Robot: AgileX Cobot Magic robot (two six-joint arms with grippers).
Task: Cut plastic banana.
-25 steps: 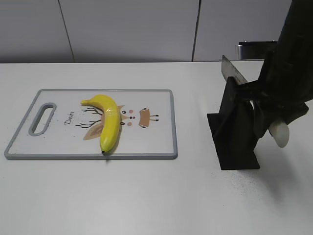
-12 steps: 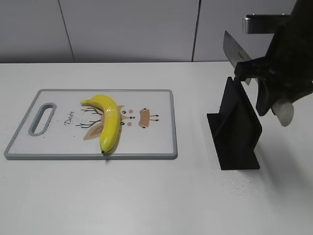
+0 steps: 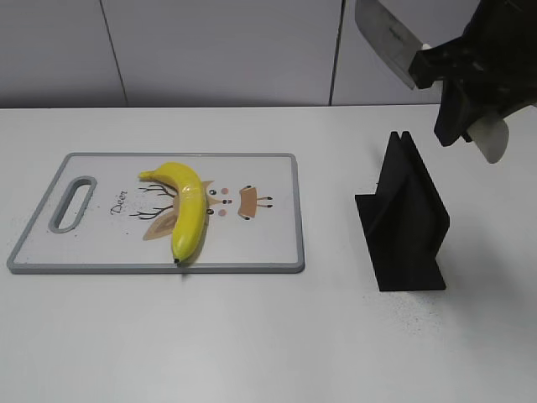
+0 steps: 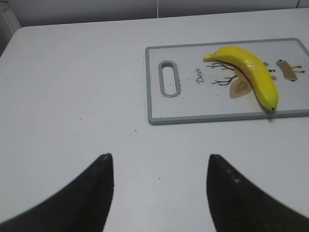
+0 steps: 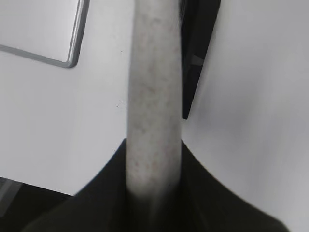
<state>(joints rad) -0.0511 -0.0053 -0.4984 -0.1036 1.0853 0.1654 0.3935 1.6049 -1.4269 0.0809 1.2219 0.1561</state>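
Note:
The plastic banana (image 3: 188, 210), glossy yellow, lies on the white cutting board (image 3: 252, 243) left of centre; it also shows in the left wrist view (image 4: 251, 75). My right gripper (image 3: 466, 101) is shut on the pale handle of a knife (image 5: 153, 96) and holds it high at the upper right, above the black knife stand (image 3: 407, 222). The steel blade (image 3: 386, 38) points up and left. My left gripper (image 4: 159, 166) is open and empty, over bare table left of the board (image 4: 193, 113), and out of the exterior view.
The black knife stand also shows in the right wrist view (image 5: 195, 53), beside a corner of the board (image 5: 75, 46). A grey wall runs along the table's back edge. Bare white table lies in front of the board.
My right gripper has lifted the knife up out of the black stand; the blade now hangs above it. The banana and board have not moved.

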